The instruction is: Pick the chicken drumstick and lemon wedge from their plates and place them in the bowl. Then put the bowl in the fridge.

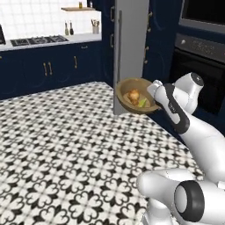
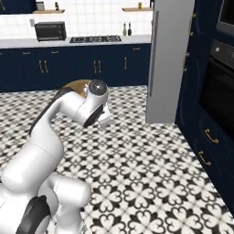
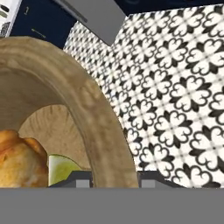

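Note:
My gripper is shut on the right-hand rim of the brown wooden bowl and holds it in the air above the floor. Inside the bowl lie the golden chicken drumstick and, beside it, the yellow-green lemon wedge. The grey fridge stands just behind the bowl. The hand view looks along the thick bowl rim, which sits between my fingertips, with the drumstick and lemon wedge below it. A sliver of the bowl peeks from behind my arm. The plates are out of view.
A dark built-in oven and navy cabinets line the right wall past the fridge. Across the patterned tile floor, a counter with a stove and gold-handled navy cabinets runs along the back.

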